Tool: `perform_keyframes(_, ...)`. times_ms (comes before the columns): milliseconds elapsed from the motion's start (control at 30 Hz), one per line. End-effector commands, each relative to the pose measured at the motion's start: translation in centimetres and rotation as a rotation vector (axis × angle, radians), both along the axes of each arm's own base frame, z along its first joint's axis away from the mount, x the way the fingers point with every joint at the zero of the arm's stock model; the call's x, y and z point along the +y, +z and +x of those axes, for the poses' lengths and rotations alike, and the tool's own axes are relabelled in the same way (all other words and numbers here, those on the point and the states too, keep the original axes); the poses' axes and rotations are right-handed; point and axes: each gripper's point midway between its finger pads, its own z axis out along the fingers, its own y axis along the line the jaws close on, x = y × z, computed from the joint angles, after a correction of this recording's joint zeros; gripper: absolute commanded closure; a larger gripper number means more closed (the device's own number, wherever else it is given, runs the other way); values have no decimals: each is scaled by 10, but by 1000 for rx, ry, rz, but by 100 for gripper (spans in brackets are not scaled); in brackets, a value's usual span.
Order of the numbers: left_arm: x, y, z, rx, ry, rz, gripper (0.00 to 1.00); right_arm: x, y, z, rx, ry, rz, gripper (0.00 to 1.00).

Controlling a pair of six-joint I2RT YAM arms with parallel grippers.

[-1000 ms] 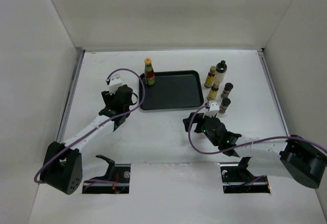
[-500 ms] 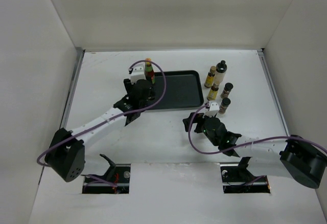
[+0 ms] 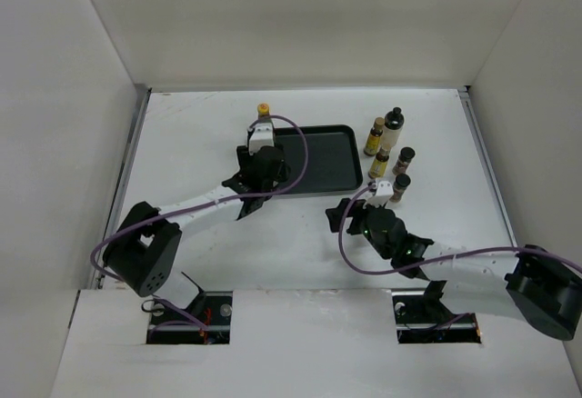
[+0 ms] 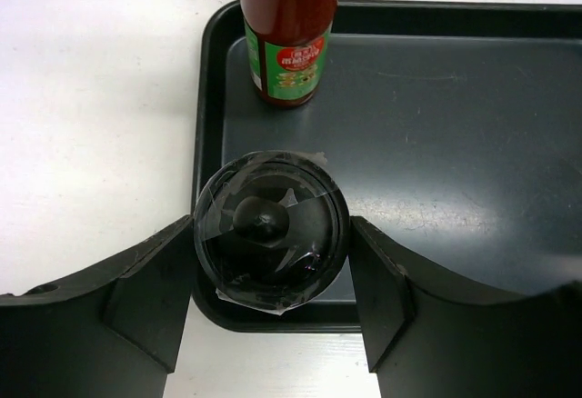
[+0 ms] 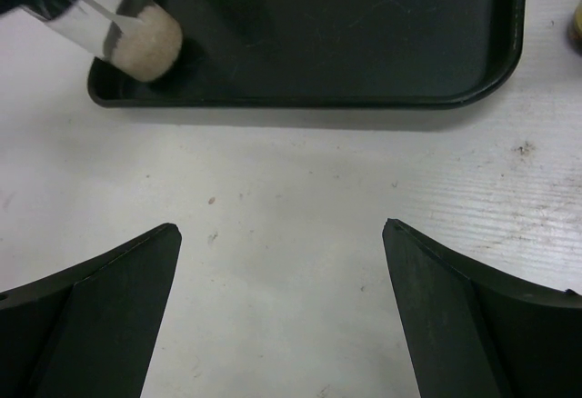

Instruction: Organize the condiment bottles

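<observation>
My left gripper (image 4: 271,239) is shut on a stubby white black-capped jar (image 4: 268,221) and holds it at the near left corner of the black tray (image 4: 455,144). The jar's white base also shows in the right wrist view (image 5: 138,44), at the tray floor. The red bottle (image 4: 286,44) stands in the tray just beyond it; in the top view only its yellow cap (image 3: 263,109) shows past the left gripper (image 3: 259,157). My right gripper (image 5: 282,234) is open and empty over the table in front of the tray.
Right of the tray (image 3: 318,162) stand a second white jar (image 3: 393,125), two slim amber bottles (image 3: 376,134) (image 3: 380,163) and two small dark-brown bottles (image 3: 405,159) (image 3: 400,184). White walls enclose the table on three sides.
My left arm has swung right and forward to the tray's left corner, next to the red bottle. The right arm has barely moved.
</observation>
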Motion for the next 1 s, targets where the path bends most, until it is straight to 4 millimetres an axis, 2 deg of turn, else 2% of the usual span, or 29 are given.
perform_keyframes(0,-10,16,8,-84,1,-77,47,3,26,2,-70,-5,75,0)
perform_keyframes(200,-5,5,5,-74,3,-70,33,-8,46,1,-130,-24,155,0)
perform_keyframes(300,-6,11,4,-85,-10,-90,22,-7,64,-2,-163,-9,200,0)
perform_keyframes(333,-6,17,2,-103,-14,-105,13,-6,70,-2,-174,-4,211,0)
perform_keyframes(367,-7,27,0,-129,-20,-128,0,-3,76,-1,-182,5,221,0)
perform_keyframes(400,-7,37,-2,-152,-26,-148,0,1,81,-1,-184,18,221,0)
perform_keyframes(467,-5,69,-10,-229,-39,-212,0,11,93,-1,-192,48,226,0)
perform_keyframes(500,-2,86,-15,-273,-41,-248,0,17,101,-1,-196,70,233,9)
perform_keyframes(533,5,101,-21,-319,-36,-280,0,22,110,0,-204,85,236,26)
perform_keyframes(567,16,117,-30,-374,-23,-320,0,25,120,2,-218,90,234,49)
perform_keyframes(600,25,127,-36,-411,-9,-349,0,28,129,5,-227,94,229,64)
perform_keyframes(633,37,136,-44,-454,15,-379,0,32,138,7,-230,99,223,75)
perform_keyframes(700,67,146,-61,-525,89,-422,0,35,154,11,-229,97,214,81)
perform_keyframes(800,109,134,-85,-586,215,-467,0,30,175,29,-246,51,164,82)
perform_keyframes(900,132,103,-98,-588,300,-476,0,6,184,57,-236,-63,86,81)
perform_keyframes(967,140,78,-104,-566,328,-465,0,-19,184,79,-216,-160,14,79)
